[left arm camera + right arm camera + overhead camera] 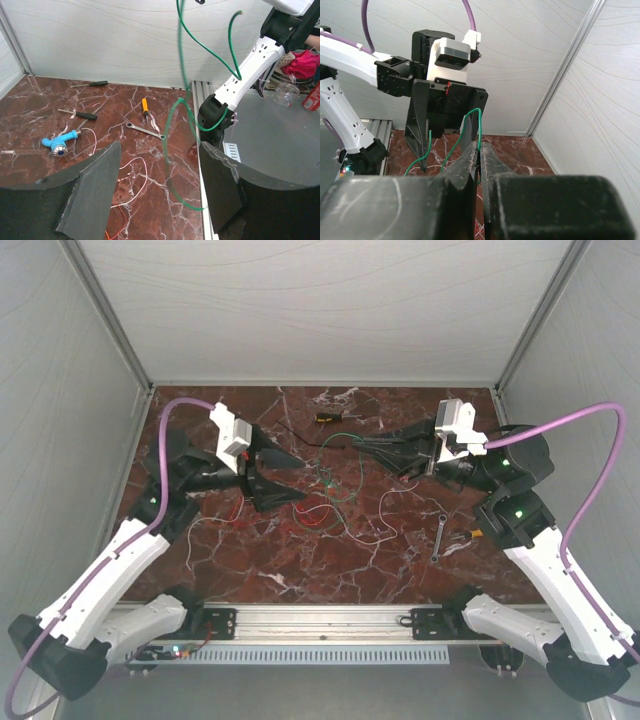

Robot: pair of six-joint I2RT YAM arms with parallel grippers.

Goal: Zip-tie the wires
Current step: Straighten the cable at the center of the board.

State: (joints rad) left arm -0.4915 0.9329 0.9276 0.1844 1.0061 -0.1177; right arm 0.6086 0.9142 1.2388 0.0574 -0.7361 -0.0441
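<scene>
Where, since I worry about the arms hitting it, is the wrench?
Top view: the wrench lies on the table's right side, near the front, beside the right arm and an orange-handled screwdriver.

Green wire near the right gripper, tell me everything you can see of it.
The green wire is thin, flexible and plastic-coated by its look, bent in loose raised loops. The right gripper is shut on it; it also hangs in front of the open left gripper, seemingly ungripped.
</scene>
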